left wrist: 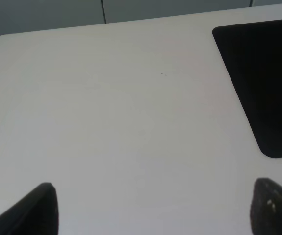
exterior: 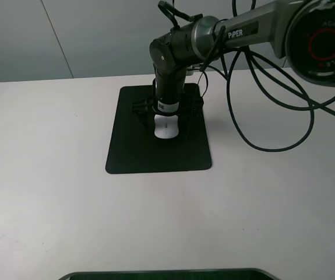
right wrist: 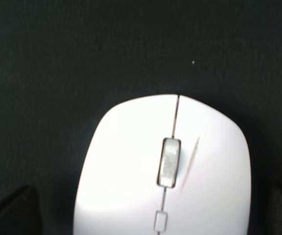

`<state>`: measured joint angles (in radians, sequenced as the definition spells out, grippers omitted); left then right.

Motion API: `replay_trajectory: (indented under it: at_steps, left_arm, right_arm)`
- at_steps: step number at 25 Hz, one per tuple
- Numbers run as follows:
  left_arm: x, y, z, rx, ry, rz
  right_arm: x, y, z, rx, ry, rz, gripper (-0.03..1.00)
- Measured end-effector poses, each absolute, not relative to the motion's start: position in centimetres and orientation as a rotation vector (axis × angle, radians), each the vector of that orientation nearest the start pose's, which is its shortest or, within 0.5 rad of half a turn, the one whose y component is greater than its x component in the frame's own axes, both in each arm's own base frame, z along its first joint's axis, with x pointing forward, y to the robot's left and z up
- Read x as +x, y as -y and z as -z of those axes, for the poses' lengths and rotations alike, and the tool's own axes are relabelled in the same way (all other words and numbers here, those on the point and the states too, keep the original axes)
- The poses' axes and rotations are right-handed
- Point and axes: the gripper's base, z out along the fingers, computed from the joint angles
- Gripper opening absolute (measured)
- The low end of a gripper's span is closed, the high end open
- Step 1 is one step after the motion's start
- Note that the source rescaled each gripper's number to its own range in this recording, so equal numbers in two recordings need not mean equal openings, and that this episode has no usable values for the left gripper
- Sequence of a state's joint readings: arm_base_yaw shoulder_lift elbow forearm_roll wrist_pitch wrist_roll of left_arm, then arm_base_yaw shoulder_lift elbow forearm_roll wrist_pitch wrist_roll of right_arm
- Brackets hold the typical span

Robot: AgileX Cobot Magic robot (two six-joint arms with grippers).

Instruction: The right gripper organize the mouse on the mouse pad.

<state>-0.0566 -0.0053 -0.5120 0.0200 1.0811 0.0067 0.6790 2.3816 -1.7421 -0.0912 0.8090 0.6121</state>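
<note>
The white mouse (exterior: 166,129) lies on the black mouse pad (exterior: 155,157), a little right of the pad's middle and towards its far half. My right gripper (exterior: 167,119) points straight down over the mouse. In the right wrist view the mouse (right wrist: 165,171) fills the space between the two black fingertips (right wrist: 13,213), with a narrow dark gap on each side, so the right gripper (right wrist: 148,213) is open around it. My left gripper (left wrist: 155,210) is open and empty above bare table, with the pad's corner (left wrist: 263,73) off to one side.
The white table (exterior: 50,175) surrounds the pad. Black cables (exterior: 260,134) loop from the right arm down onto the table right of the pad. A dark edge (exterior: 167,274) shows at the bottom of the exterior view.
</note>
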Motion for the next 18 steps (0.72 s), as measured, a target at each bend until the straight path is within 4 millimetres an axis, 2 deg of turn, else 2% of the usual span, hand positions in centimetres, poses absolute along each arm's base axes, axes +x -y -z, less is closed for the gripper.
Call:
replay_trajectory:
  at_steps: [3, 7, 14, 18]
  left_arm:
    - [-0.8, -0.2, -27.9, 0.063, -2.046, 0.007]
    - [-0.8, -0.2, -27.9, 0.063, -2.046, 0.007]
    - [-0.8, -0.2, -27.9, 0.063, -2.046, 0.007]
    - [-0.8, -0.2, -27.9, 0.063, -2.046, 0.007]
  right_arm:
    - [37.4, -29.4, -8.9, -0.18, -2.922, -0.102, 0.99]
    - [37.1, -29.3, -10.4, -0.165, -2.931, -0.11, 0.99]
    - [36.0, -28.6, -15.7, -0.206, -2.91, -0.144, 0.99]
    - [34.7, -26.4, -17.3, -0.17, -2.943, -0.162, 0.99]
